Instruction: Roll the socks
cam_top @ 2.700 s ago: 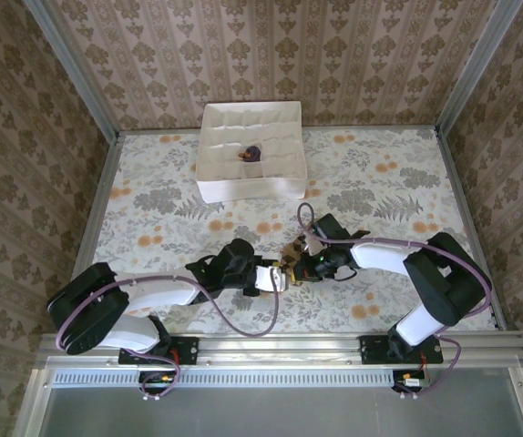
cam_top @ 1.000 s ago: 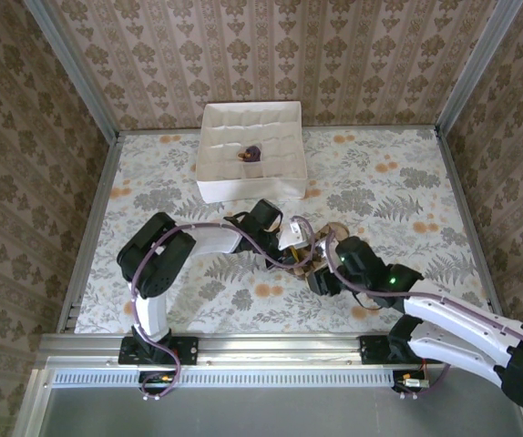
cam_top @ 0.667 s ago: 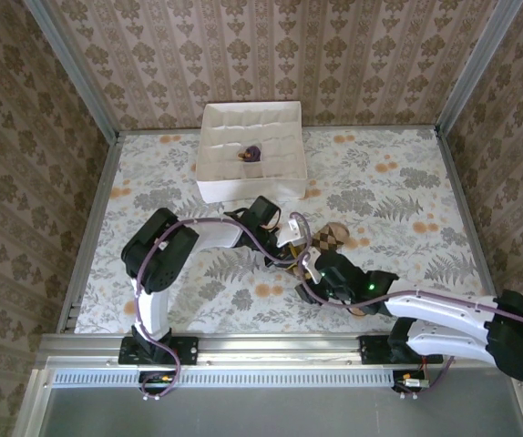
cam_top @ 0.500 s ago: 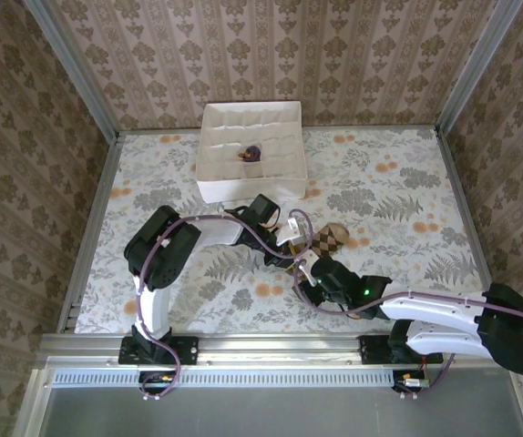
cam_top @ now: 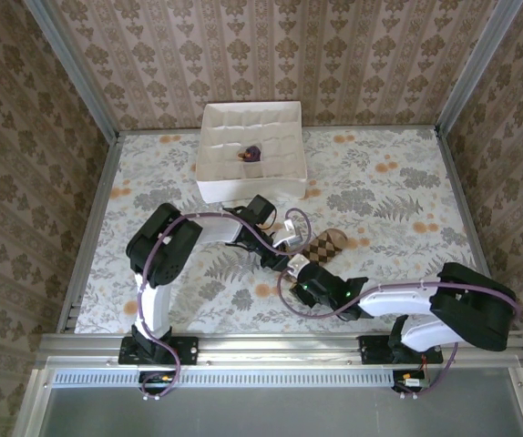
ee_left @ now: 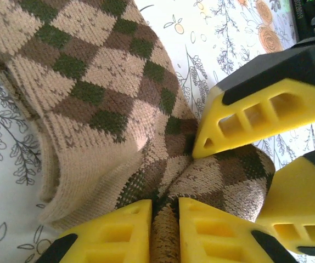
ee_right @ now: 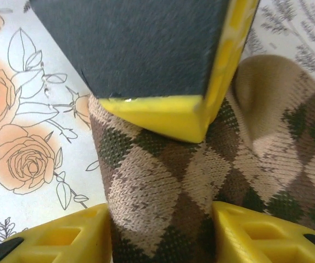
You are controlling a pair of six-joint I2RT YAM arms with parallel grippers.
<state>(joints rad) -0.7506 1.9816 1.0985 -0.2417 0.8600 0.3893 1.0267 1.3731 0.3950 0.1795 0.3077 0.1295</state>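
The brown-and-tan diamond-checked sock (cam_top: 327, 242) lies mid-table, partly rolled at its near end. My left gripper (cam_top: 287, 248) reaches in from the left and is shut on a fold of it; in the left wrist view the yellow fingers (ee_left: 119, 230) pinch the knit (ee_left: 91, 82) between them. My right gripper (cam_top: 300, 266) comes from the near side, and its fingers (ee_right: 64, 235) press both sides of the rolled end (ee_right: 163, 181). The left gripper's black-and-yellow finger (ee_right: 157, 55) rests on top of the roll. The dark purple sock (cam_top: 252, 152) sits bundled in the white box.
The white divided box (cam_top: 243, 189) stands at the back centre, just beyond the left arm's wrist. Cables loop over both forearms near the sock. Floral tablecloth lies bare to the left and the far right. Wallpapered walls close in three sides.
The left arm has swung in, and its gripper came down onto the sock. Its jaws closed a little. The right gripper has barely moved, but its jaws widened.
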